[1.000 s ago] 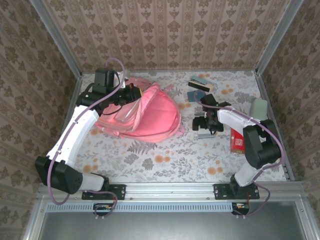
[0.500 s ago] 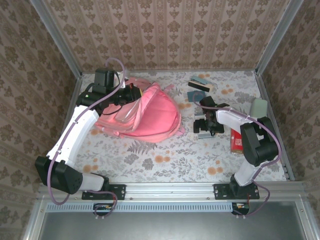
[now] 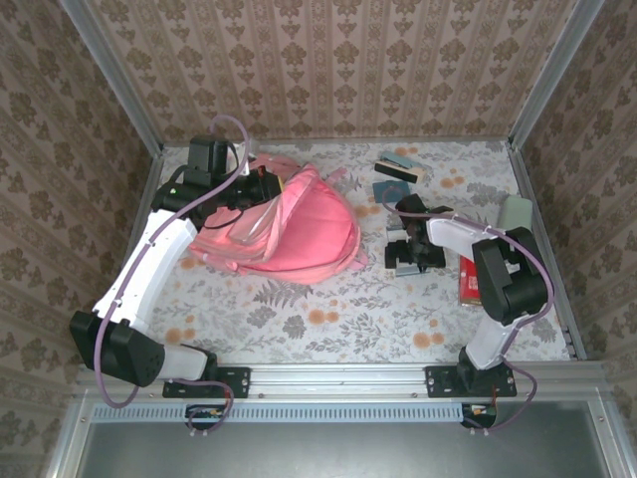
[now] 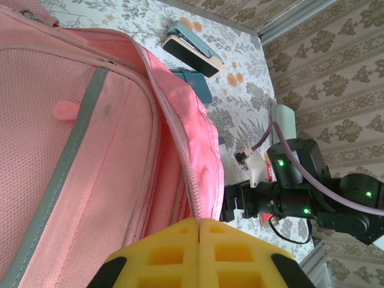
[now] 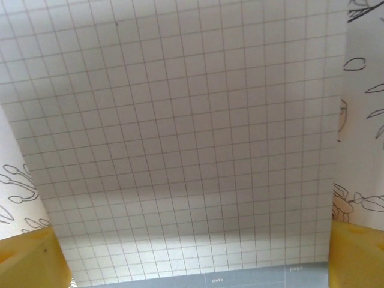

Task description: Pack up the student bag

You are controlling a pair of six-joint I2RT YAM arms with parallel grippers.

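1. The right gripper (image 3: 405, 255) has slid a little toward the near and left edges of the tabletop (image 3: 328, 319), further over the grid-paper notepad (image 5: 180, 138).
2. The right arm's elbow (image 3: 508, 284) has swung leftward with it, away from the tabletop's right edge.
3. From above, less of the notepad shows past the gripper.

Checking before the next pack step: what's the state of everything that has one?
student bag: on the table, open zipper edge pinched
left jaws: shut on the student bag's zipper edge
right jaws: open, either side of the grid notepad
grid notepad: flat on the table, not gripped
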